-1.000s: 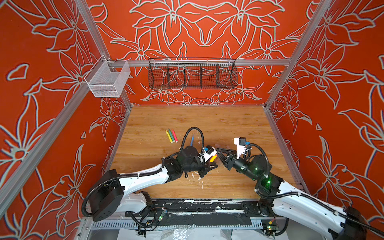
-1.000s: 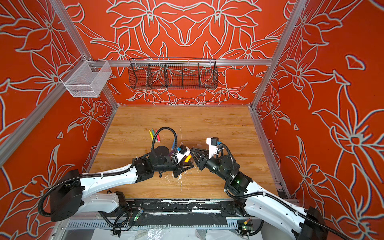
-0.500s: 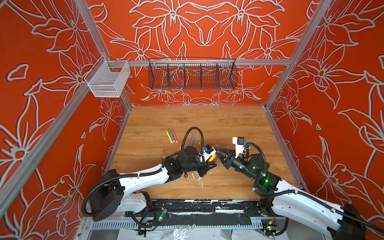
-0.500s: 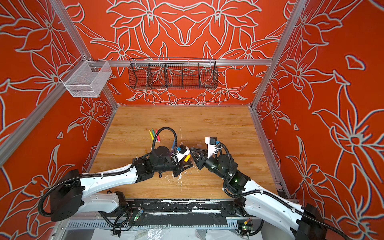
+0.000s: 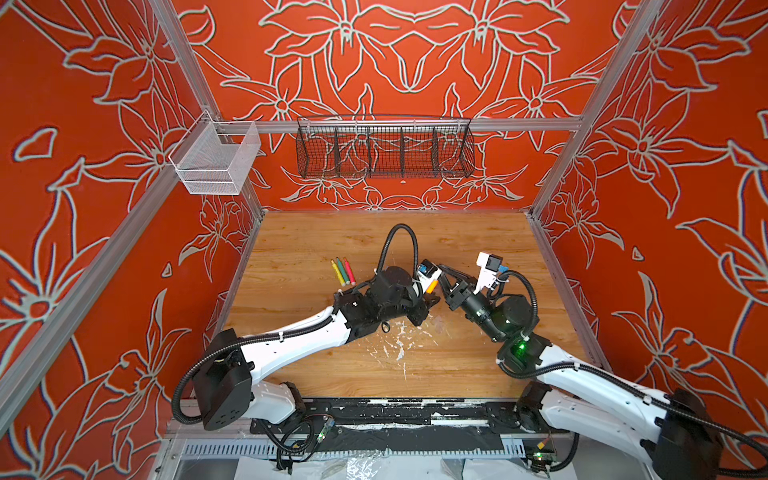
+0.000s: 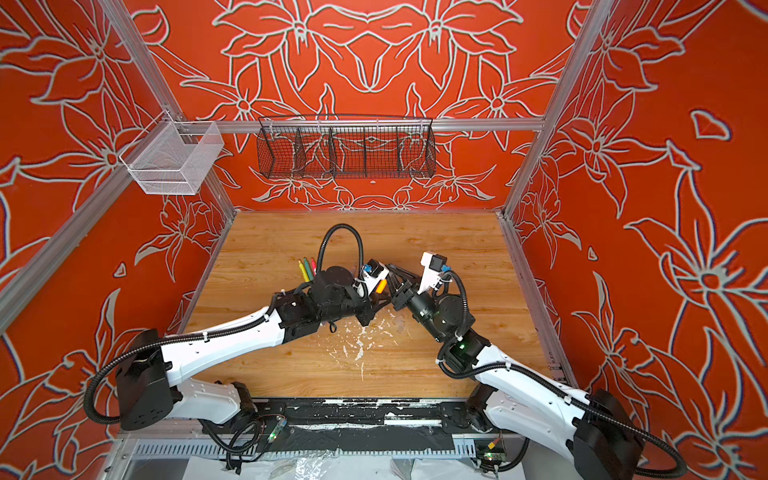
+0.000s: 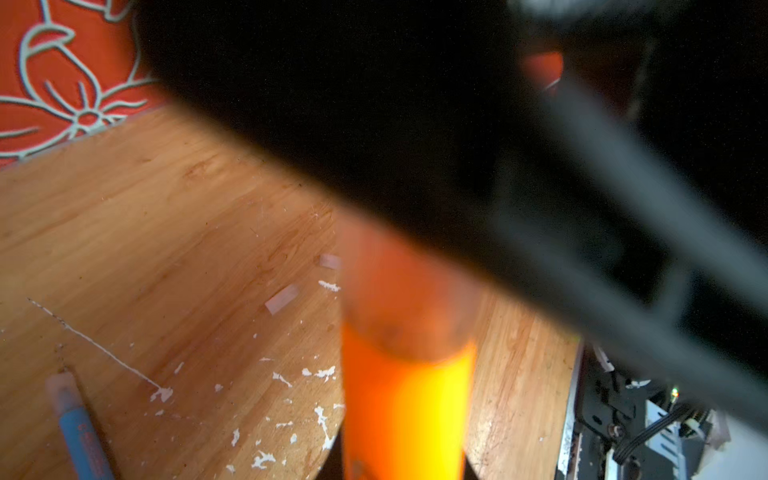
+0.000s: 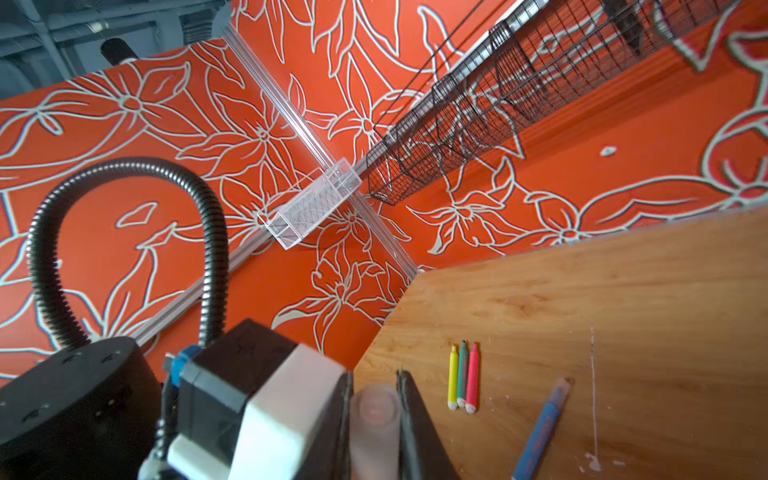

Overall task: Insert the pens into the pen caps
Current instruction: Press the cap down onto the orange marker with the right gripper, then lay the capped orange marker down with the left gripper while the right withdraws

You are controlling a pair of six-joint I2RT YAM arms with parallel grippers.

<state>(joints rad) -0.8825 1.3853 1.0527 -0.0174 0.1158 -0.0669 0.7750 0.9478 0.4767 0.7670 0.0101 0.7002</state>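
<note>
Near the middle of the light wooden tabletop (image 5: 299,340), a touch toward 3 o'clock in both top views: left gripper (image 5: 431,296) and right gripper (image 8: 374,388), tip to tip.

Pinched tight in the left claw: a short orange felt-tip pen (image 7: 405,415), also a bright sliver in a top view beside the wrist camera.

Pressed together on a small clear translucent plastic cap (image 8: 374,419): the right claw, one dark finger (image 8: 415,428) on each side. From the left wrist, blurred by closeness: a translucent sleeve already over the orange pen's end.

At about 10 o'clock from the grippers, well apart from them: yellow pen (image 5: 338,274), green pen (image 5: 343,270) and pink-red pen (image 5: 350,271), flat and side by side.

Nearer the grippers, from the right wrist: a blue pen (image 8: 540,432) flat on the wood, with a clear end.

Toward 6 o'clock of the grippers: a scatter of white paint flecks (image 5: 399,347). Near them, from the left wrist, a loose translucent scrap lying flat.

At 12 o'clock on the back wall: a long black wire basket (image 5: 384,151). Toward 10 o'clock on the rail: a small white mesh basket (image 5: 214,160).
</note>
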